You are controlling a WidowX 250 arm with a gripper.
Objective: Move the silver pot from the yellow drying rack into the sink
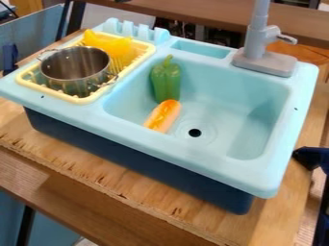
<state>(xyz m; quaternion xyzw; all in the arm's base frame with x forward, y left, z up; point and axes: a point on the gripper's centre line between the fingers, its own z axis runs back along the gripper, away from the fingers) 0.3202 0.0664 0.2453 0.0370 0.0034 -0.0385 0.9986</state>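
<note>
A green pepper [166,80] rests upright against the back left wall of the light blue sink [234,103]. Just below it, an elongated orange-topped food piece in a pale bun shape [163,116] lies slanted on the basin floor, left of the dark drain hole [195,132]. At the left, a yellow drying rack [82,100] holds a silver metal pot [76,67] with handles. A bright yellow object [110,44] sits behind the pot in the rack.
The grey faucet [263,53] rises from the sink's back right rim. The sink unit stands on a wooden board [122,185] with a rough front edge. A dark object [311,157] juts in at the right edge. Behind the sink runs a brown wooden shelf [193,18].
</note>
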